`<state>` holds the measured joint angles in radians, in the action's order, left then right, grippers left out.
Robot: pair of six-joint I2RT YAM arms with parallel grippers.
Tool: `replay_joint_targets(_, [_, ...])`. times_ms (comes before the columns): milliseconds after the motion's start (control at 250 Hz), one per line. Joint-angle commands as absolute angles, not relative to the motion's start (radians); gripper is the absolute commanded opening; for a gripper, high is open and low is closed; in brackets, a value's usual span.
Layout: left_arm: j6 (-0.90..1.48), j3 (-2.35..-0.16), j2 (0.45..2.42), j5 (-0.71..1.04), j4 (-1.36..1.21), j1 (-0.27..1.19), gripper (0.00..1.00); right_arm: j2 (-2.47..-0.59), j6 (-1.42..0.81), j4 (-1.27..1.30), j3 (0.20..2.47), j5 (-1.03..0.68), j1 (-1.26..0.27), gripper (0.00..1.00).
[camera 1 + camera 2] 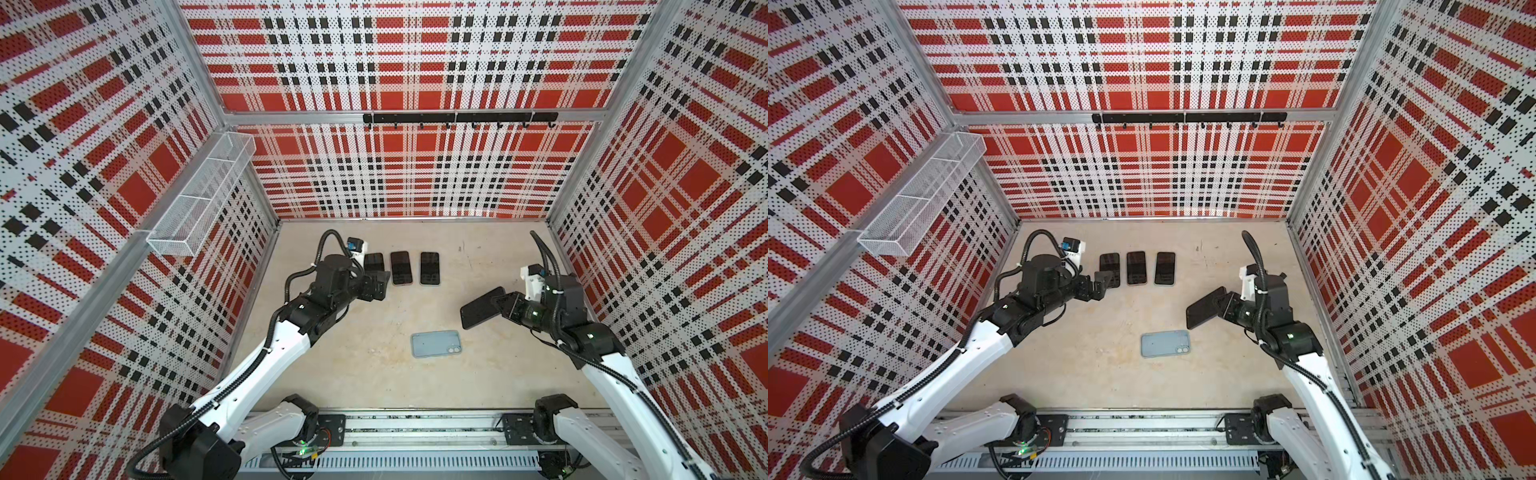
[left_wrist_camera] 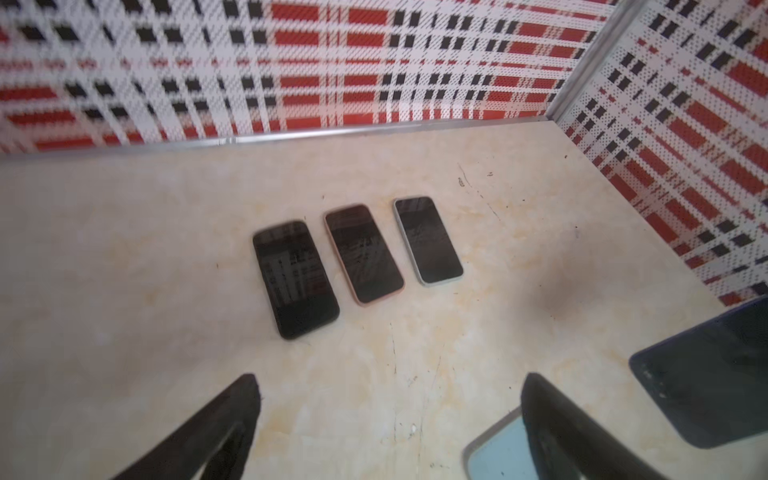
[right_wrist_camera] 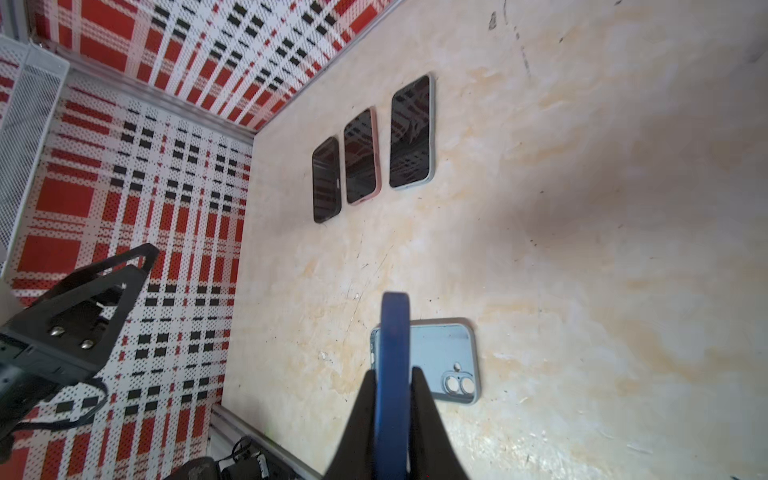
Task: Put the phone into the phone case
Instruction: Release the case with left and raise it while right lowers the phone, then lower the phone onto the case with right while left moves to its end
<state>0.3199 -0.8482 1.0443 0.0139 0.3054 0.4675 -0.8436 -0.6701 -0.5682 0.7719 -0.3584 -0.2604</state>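
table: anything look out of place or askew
Three phones lie in a straight row. The light blue piece lies apart, crosswise, open side up. The right gripper holds a dark blue piece tilted in the air.

Bright even light; soft shadow on tabletop (image 3: 582, 216); top views bowed at edges; left wrist view blurred.

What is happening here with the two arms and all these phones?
The right end effector is shut on a dark blue phone, held tilted above the table near the light blue phone case, which lies flat. The left end effector is open and empty, beside a row of three phones at the back. The phone is not yet in the case.
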Motion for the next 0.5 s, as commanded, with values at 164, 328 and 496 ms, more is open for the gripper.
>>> replay_joint_targets(164, [0.73,-0.582,0.83,0.084,0.24,0.41,0.99,-0.936,-0.814,-0.199,0.67,-0.338,-0.424,0.0])
replay_joint_targets(328, [0.793,-0.525,0.852,0.158,0.231,0.415,0.99,-0.993,-0.83,-0.078,0.631,-0.358,-0.456,0.0])
replay_joint_targets(496, [0.814,-0.522,0.921,0.203,0.217,0.475,1.0,-1.078,-0.836,0.018,0.596,-0.415,-0.463,0.0])
